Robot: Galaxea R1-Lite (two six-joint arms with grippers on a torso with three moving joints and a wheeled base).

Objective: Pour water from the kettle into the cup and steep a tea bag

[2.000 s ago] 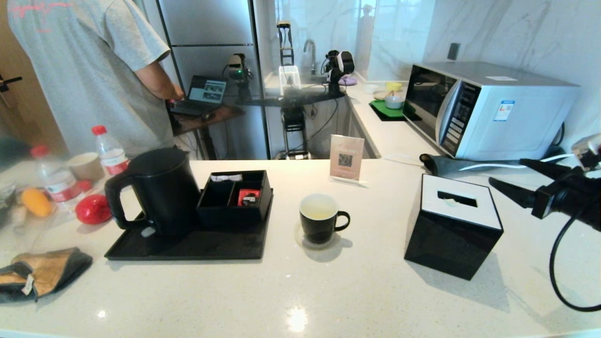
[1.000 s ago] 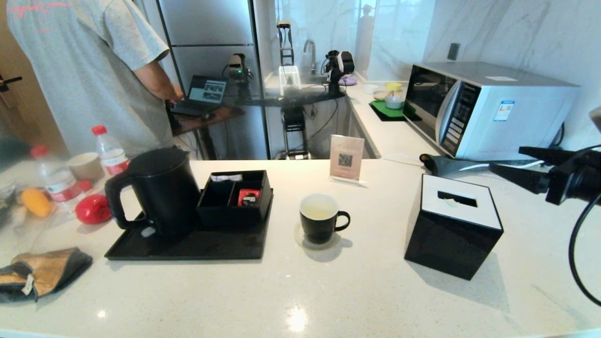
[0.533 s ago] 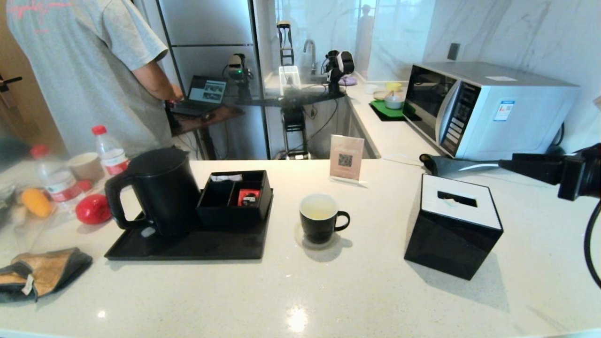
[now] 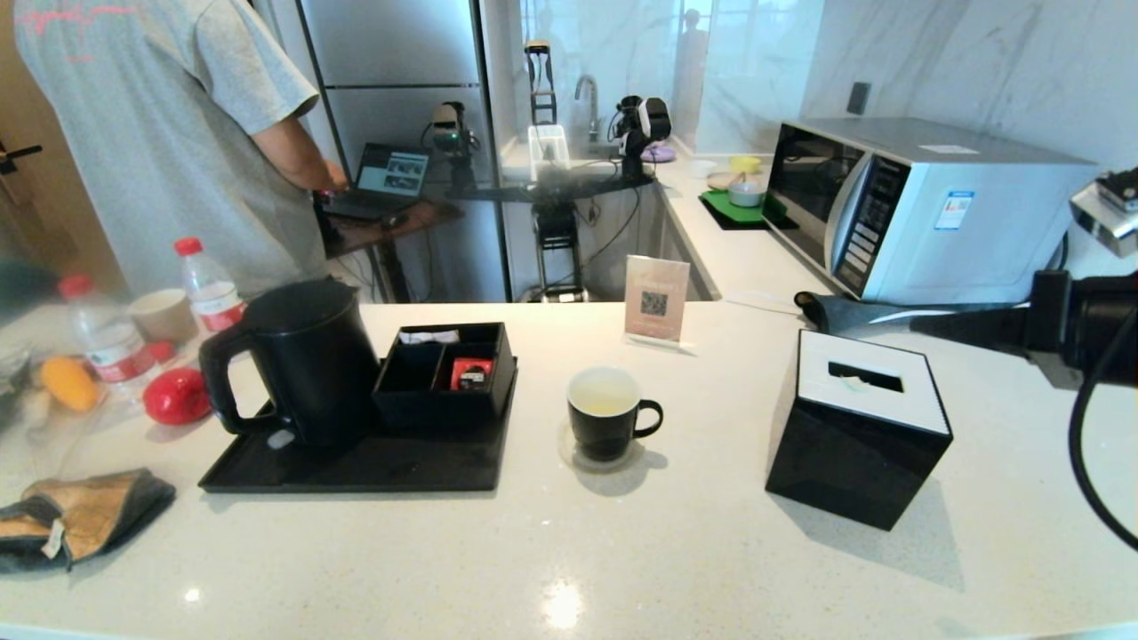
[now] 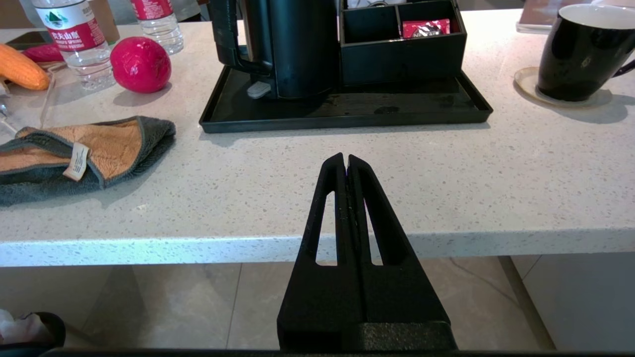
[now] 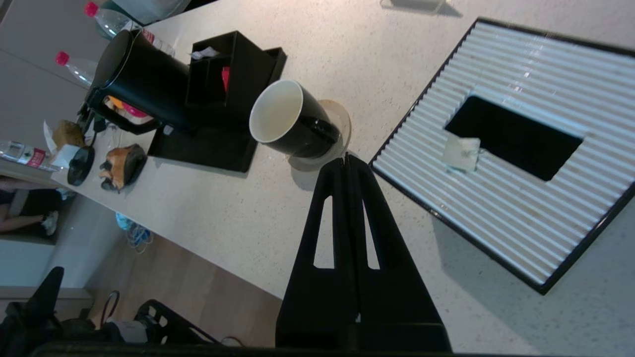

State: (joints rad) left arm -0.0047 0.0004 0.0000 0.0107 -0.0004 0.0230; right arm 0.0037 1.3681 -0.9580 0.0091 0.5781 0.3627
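Observation:
The black kettle stands on a black tray at the counter's left. The black cup sits on a coaster mid-counter, and pale yellowish water lies low inside it. The tea bag lies on the tissue box's lid, at the slot. My right gripper hangs shut and empty at the far right, above and behind the tissue box. My left gripper is shut and empty at the counter's front edge, in front of the tray, and is out of the head view.
A black tissue box with the small pale tea bag on its lid stands right of the cup. A divided black box shares the tray. Bottles, a red ball and a cloth lie left. A microwave and a person are behind.
My right gripper has shut from wide open, risen and turned near the tissue box. The cup, the kettle and the left gripper have not moved.

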